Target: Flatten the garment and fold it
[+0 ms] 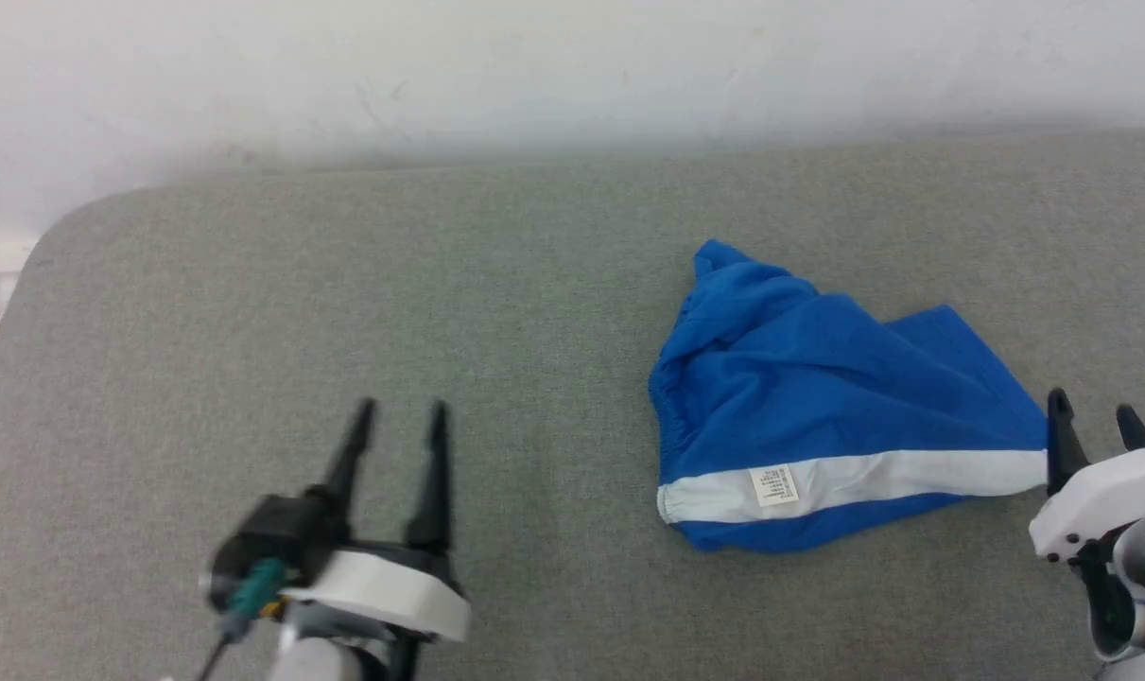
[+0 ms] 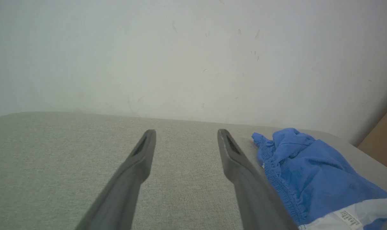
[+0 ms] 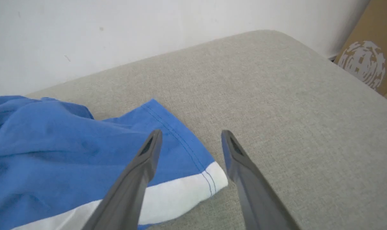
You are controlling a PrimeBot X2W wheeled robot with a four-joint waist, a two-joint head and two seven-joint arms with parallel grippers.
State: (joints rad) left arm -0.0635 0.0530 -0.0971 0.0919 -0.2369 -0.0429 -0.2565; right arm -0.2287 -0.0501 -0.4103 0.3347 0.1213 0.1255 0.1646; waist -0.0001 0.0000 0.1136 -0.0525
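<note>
So the garment (image 1: 818, 397) is lying bunched up on the grey padded surface (image 1: 345, 284), toward 3 o'clock from the middle, with its white stripe and little label (image 1: 775, 484) facing up. The left gripper (image 1: 400, 409) is sitting down at 7 o'clock, jaws apart, gripping nothing. The right gripper (image 1: 1097, 416) is sitting at the garment's 4 o'clock corner, jaws apart too, nothing clamped.
</note>
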